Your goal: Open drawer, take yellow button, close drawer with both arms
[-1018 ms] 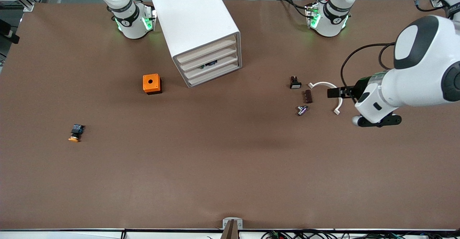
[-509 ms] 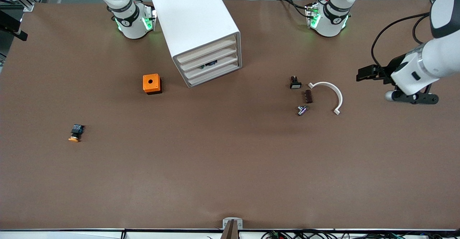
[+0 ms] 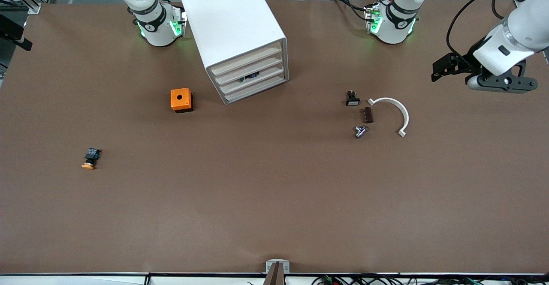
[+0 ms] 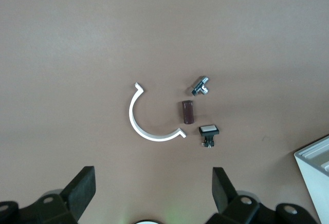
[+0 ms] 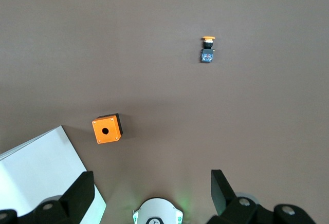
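The white cabinet (image 3: 233,28) stands near the right arm's base, and its top drawer (image 3: 245,61) sits flush with the three fronts below it. The button (image 3: 89,158), orange cap on a black body, lies on the bare mat toward the right arm's end; it shows too in the right wrist view (image 5: 207,49). My left gripper (image 3: 444,67) hangs open and empty in the air at the left arm's end of the table, its fingers (image 4: 82,185) wide apart. My right gripper (image 5: 151,190) shows partly at the edge of the front view, open and empty high at the right arm's end of the table.
An orange cube with a round hole (image 3: 181,100) sits beside the cabinet. Toward the left arm's end lie a white curved clip (image 3: 396,111), a brown piece (image 3: 368,115), a small metal part (image 3: 360,131) and a black part with a white face (image 3: 352,99).
The left arm has lifted and swung away from the small parts toward the left arm's end of the table, closer to its base. Nothing on the table has moved.
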